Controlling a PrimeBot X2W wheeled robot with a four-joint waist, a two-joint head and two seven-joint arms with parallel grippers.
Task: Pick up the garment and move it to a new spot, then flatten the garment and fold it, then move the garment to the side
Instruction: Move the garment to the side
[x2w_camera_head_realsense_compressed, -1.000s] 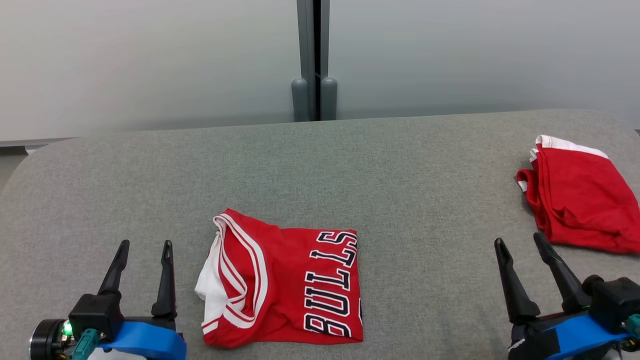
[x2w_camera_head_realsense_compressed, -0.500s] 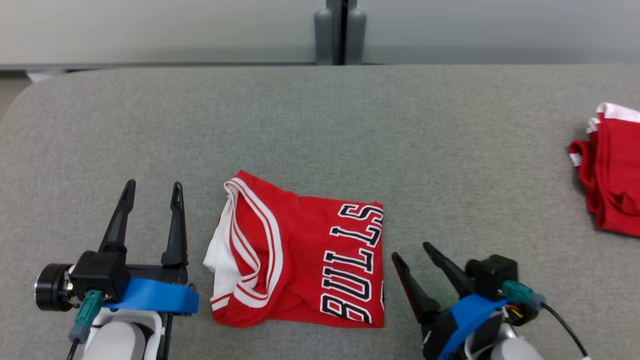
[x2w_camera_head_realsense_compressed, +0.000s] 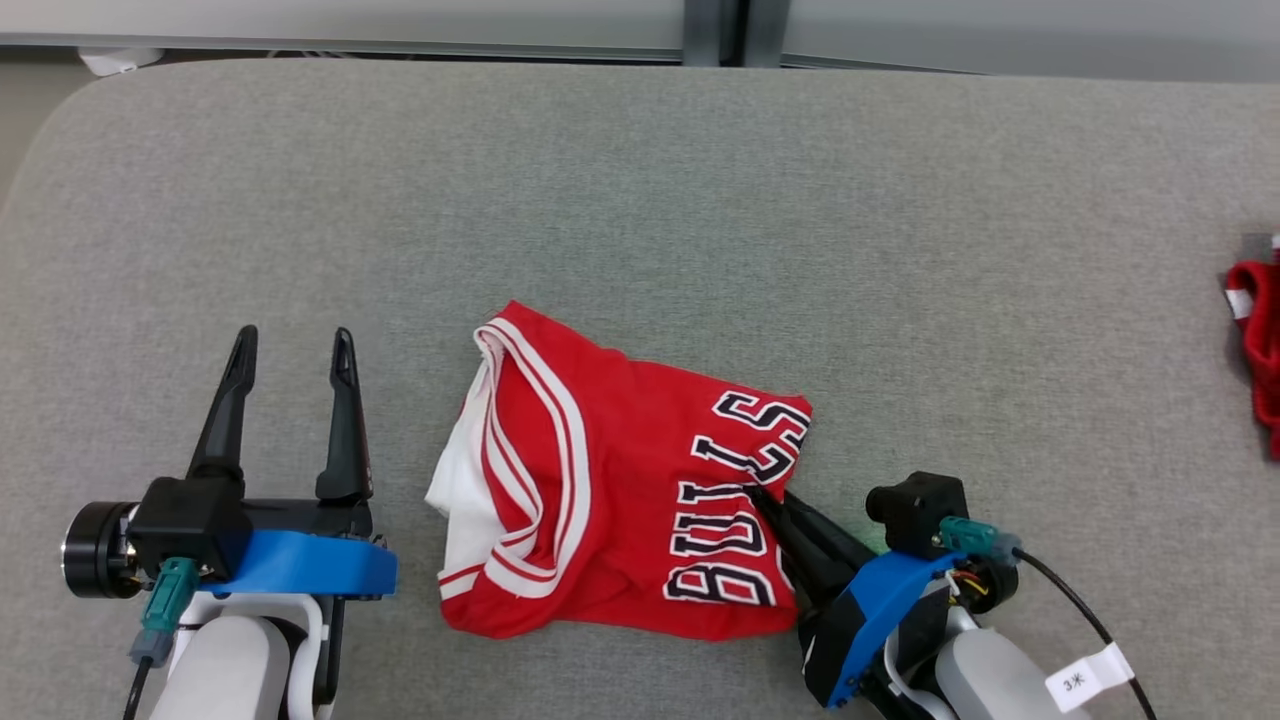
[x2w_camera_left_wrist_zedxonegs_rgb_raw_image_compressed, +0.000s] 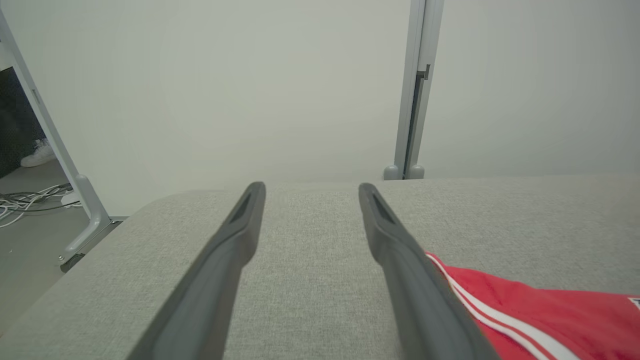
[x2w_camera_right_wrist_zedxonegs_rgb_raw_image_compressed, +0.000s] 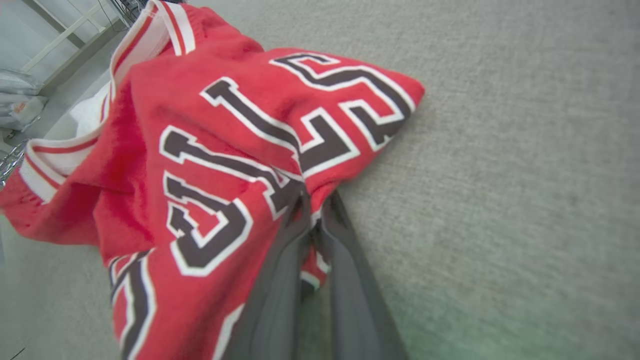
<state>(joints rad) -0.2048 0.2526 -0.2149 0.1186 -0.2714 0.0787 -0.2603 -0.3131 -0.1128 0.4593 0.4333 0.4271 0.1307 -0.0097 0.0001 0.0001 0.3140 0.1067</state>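
The garment (x2w_camera_head_realsense_compressed: 600, 500) is a folded red jersey with white stripes and black BULLS lettering, lying at the front middle of the grey table (x2w_camera_head_realsense_compressed: 640, 200). My right gripper (x2w_camera_head_realsense_compressed: 765, 497) has its fingers pinched together on the jersey's right edge. The right wrist view shows the jersey (x2w_camera_right_wrist_zedxonegs_rgb_raw_image_compressed: 210, 150) with its red cloth bunched between the two dark fingers (x2w_camera_right_wrist_zedxonegs_rgb_raw_image_compressed: 280, 280) of the right gripper (x2w_camera_right_wrist_zedxonegs_rgb_raw_image_compressed: 312, 197). My left gripper (x2w_camera_head_realsense_compressed: 292, 342) stands open to the jersey's left, apart from it. In the left wrist view the left gripper (x2w_camera_left_wrist_zedxonegs_rgb_raw_image_compressed: 310, 189) spans bare table, with the jersey (x2w_camera_left_wrist_zedxonegs_rgb_raw_image_compressed: 540, 315) at the lower right.
A second red garment (x2w_camera_head_realsense_compressed: 1258, 340) lies at the table's right edge, cut off by the frame. A wall (x2w_camera_left_wrist_zedxonegs_rgb_raw_image_compressed: 250, 75) and a grey post (x2w_camera_left_wrist_zedxonegs_rgb_raw_image_compressed: 415, 90) stand behind the table. Off the table's left end is a floor with cables (x2w_camera_left_wrist_zedxonegs_rgb_raw_image_compressed: 25, 200).
The head camera has tilted down. My right gripper moved left to the jersey's right edge and shut on it, nudging that edge. The left gripper has stayed open.
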